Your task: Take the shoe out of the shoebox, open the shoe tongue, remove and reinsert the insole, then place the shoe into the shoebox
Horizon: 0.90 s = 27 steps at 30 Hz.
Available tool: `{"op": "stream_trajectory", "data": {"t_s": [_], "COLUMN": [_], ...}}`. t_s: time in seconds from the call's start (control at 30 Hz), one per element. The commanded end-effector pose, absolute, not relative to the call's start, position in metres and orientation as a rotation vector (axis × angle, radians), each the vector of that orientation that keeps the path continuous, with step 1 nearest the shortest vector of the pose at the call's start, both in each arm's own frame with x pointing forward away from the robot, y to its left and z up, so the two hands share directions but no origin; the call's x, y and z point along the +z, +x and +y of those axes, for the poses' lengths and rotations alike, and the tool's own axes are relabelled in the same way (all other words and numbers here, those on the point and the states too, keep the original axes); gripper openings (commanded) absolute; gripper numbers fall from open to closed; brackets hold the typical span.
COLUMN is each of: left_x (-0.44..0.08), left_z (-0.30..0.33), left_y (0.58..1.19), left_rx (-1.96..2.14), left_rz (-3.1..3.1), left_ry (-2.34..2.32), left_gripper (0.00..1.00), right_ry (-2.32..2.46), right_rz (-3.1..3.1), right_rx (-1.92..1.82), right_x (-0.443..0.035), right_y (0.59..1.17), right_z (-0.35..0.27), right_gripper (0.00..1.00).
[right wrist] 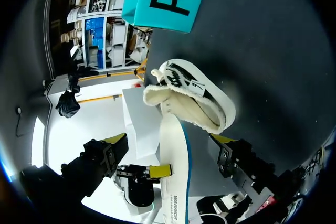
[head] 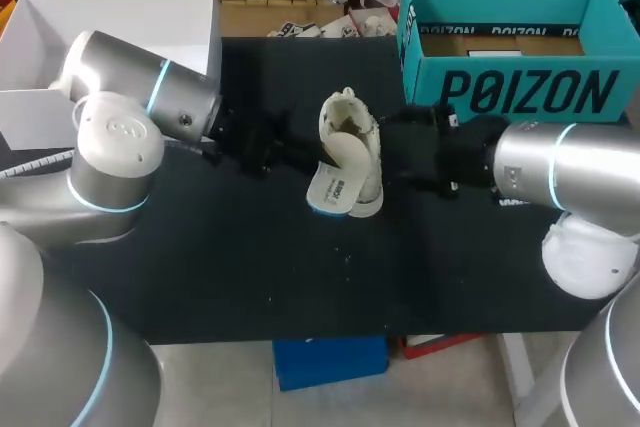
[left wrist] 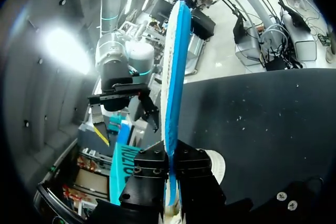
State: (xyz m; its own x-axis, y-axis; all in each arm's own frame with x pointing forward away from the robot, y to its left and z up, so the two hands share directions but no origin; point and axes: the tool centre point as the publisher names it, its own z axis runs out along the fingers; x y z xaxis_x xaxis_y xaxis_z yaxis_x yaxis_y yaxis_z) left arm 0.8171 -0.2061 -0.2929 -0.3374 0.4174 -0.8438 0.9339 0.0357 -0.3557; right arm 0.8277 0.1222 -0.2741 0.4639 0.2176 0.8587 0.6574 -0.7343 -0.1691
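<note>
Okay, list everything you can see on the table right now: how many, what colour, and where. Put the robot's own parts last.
low-top fabric shoe: one, off-white, mid-table between the two tools.
flat foam insole: one, white with a blue edge, sticking out of the shoe's opening.
open cardboard shoebox: one, teal, far right of the table.
open cardboard box: one, white, far left.
table top: one, black, under the shoe.
left arm: one, silver; left tool shut on the insole.
right arm: one, silver; right tool open beside the shoe.
</note>
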Motion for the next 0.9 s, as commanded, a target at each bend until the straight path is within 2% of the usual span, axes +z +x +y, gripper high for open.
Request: {"op": "stream_trajectory", "data": {"t_s": [0.03,0.9], "left_x": [-0.297,-0.324], "left_z": [-0.215,-0.224], "left_y": [0.815,0.804], "left_rx": [-1.269,-1.382], "left_rz": [1.796,1.917], "left_ry": [1.359,1.238], "left_gripper": [0.0,0.0], "right_ry": [-2.533,-2.56], "right_rz": [-0.53,-0.539], "right_rx": [-1.417,-1.402], "right_x": [-0.258,-0.252], "right_y": [0.806,0.797], "right_z": [0.107,0.097], "right_gripper": [1.0,1.0]}}
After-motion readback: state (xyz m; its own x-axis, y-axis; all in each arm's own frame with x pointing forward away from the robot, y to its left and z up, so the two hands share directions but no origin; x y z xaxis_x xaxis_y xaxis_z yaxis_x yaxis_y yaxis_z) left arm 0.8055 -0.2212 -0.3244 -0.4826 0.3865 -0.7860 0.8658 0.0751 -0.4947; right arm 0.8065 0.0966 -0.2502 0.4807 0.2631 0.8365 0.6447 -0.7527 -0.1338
